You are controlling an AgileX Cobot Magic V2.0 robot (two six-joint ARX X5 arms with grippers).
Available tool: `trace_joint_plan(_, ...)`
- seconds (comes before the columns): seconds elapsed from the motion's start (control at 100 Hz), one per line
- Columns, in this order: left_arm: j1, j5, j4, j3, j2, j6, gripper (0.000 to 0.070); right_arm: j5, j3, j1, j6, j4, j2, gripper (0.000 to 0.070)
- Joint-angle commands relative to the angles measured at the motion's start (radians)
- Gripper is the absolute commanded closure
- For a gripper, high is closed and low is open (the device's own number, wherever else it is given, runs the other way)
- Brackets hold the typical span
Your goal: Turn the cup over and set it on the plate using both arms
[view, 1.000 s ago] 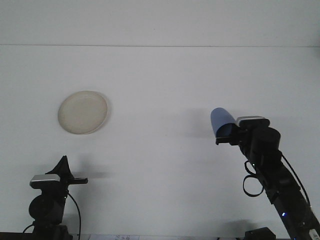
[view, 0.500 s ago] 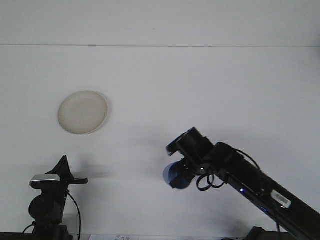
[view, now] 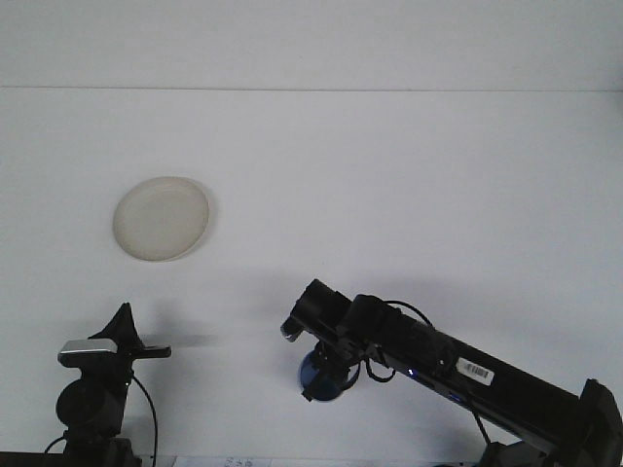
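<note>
In the front view, the right arm (view: 458,375) reaches from the lower right corner of the frame toward the lower centre, lying low over the white table (view: 389,195). At its end, the right gripper (view: 319,375) is closed around the blue cup (view: 321,377), which hangs under the wrist at the lower centre of the frame; only a part of the cup is visible, so its orientation is not clear. The cream plate (view: 162,218) lies on the table at the left, well apart from the cup. The left gripper (view: 125,326) stands at the lower left corner, below the plate. Its fingers are closed.
</note>
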Motion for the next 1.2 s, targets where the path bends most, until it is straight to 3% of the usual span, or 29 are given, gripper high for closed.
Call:
trace_joint_plan(0.0, 0.0, 0.002, 0.01, -0.019, -0.002, 0.002, 0.0684, 0.0, 0.016, 0.013, 0.021, 0.008, 0.013, 0.0465)
trace_joint_plan(0.07, 0.0, 0.002, 0.01, -0.019, -0.002, 0.002, 0.0684, -0.001, 0.016, 0.013, 0.022, 0.009, 0.013, 0.0336)
trace_joint_plan(0.13, 0.0, 0.002, 0.01, -0.019, -0.002, 0.002, 0.0685, 0.0, 0.016, 0.013, 0.02, 0.018, 0.013, 0.0275)
trace_joint_plan(0.38, 0.0, 0.002, 0.01, -0.019, -0.002, 0.002, 0.0684, 0.042, 0.06, 0.006, 0.013, 0.031, -0.056, 0.0273)
trace_joint_plan(0.7, 0.0, 0.002, 0.01, -0.019, -0.002, 0.002, 0.0684, 0.249, 0.044, 0.01, 0.013, 0.055, -0.431, 0.0273)
trace_joint_plan(0.94, 0.0, 0.002, 0.01, -0.019, -0.002, 0.002, 0.0685, 0.406, -0.307, 0.048, 0.035, 0.319, -0.849, 0.0273)
trace_joint_plan(1.19, 0.0, 0.002, 0.011, -0.019, -0.002, -0.022, 0.0684, 0.423, -0.7, 0.052, -0.012, 0.605, -1.234, 0.0274)
